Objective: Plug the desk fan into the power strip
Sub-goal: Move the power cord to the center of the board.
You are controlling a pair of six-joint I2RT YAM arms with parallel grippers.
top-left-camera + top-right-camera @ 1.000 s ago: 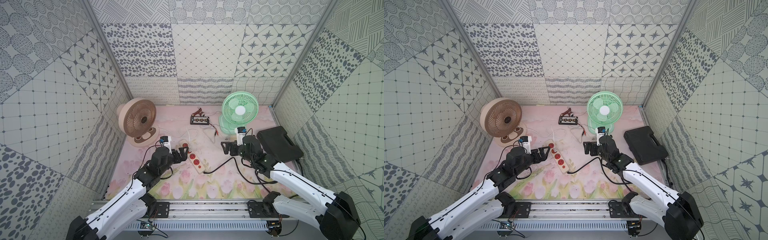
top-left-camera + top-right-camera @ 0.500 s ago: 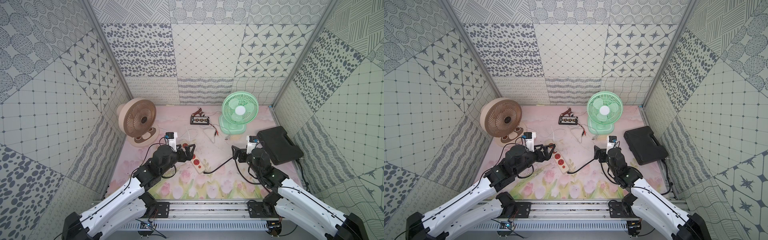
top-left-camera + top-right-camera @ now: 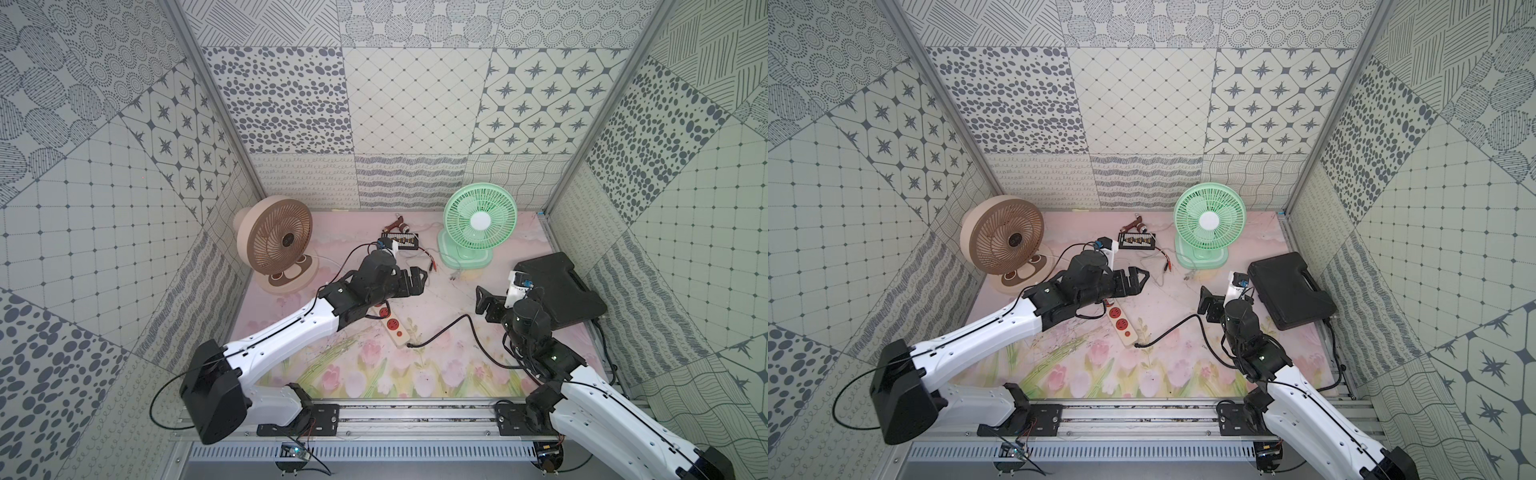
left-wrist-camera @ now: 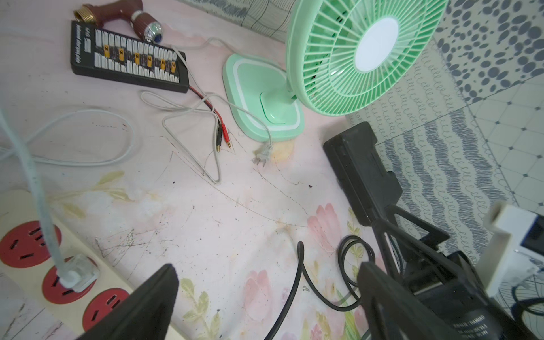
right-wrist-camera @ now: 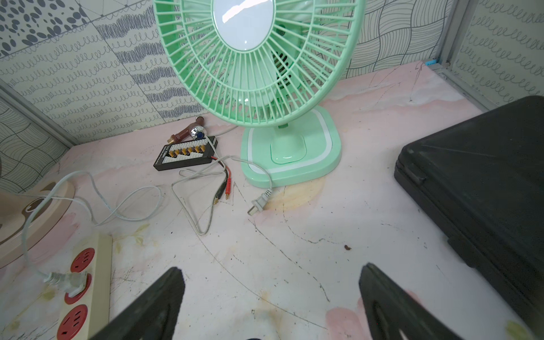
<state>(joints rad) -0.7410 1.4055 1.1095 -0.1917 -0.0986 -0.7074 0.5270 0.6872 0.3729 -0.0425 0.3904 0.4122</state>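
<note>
The cream power strip (image 3: 402,337) (image 3: 1128,333) lies on the flowered mat, partly under my left arm. A white plug (image 4: 78,272) (image 5: 69,281) sits in one of its red sockets; its white cord runs to the brown desk fan (image 3: 274,241) (image 3: 1005,241). The green fan (image 3: 480,222) (image 3: 1209,222) stands at the back right, its grey plug (image 4: 263,154) (image 5: 259,203) loose on the mat. My left gripper (image 3: 417,280) (image 4: 268,266) hovers open past the strip. My right gripper (image 3: 484,299) (image 5: 270,269) is open over bare mat, short of the loose plug.
A black case (image 3: 557,293) (image 5: 485,176) lies at the right wall beside my right arm. A small black board (image 3: 401,242) (image 4: 126,61) with red and black clip leads and a brown nozzle (image 4: 117,11) lie at the back. The strip's black cord (image 3: 444,334) loops across the mat.
My left gripper has moved away from the strip toward the back right. My right arm has drawn back to the right. Both grippers stay open.
</note>
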